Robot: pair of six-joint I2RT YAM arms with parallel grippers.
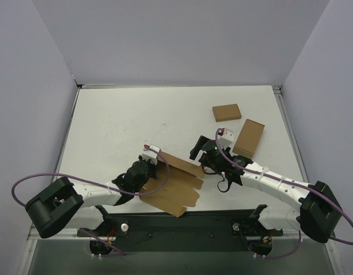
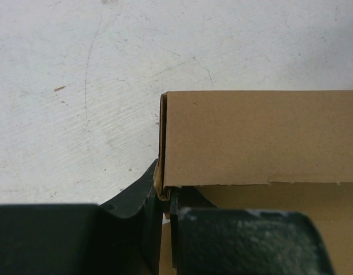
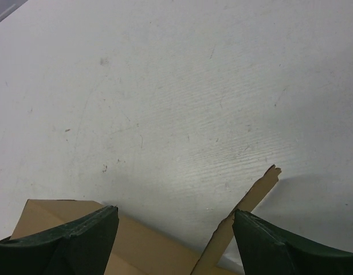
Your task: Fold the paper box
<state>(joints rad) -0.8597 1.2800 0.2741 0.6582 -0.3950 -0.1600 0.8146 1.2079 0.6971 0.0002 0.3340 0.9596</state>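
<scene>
I see the white table (image 1: 119, 120) with the flat brown cardboard paper box (image 1: 175, 186) at the middle of its near edge. The box lies skewed to that edge with its far flap raised. Toward the table's far right sit a small brown box (image 1: 226, 112) and a longer brown box (image 1: 248, 137). The left gripper (image 2: 164, 197) pinches the raised flap's corner. The right gripper (image 3: 176, 229) gapes wide over the cardboard's torn edge.

Paper box (image 1: 176, 192) lower centre on table (image 1: 119, 120), left gripper (image 2: 165, 197) on its left edge, right gripper (image 3: 175, 219) above its right end, small box (image 1: 226, 112) upper right, second small box (image 1: 249, 137) just below it.
</scene>
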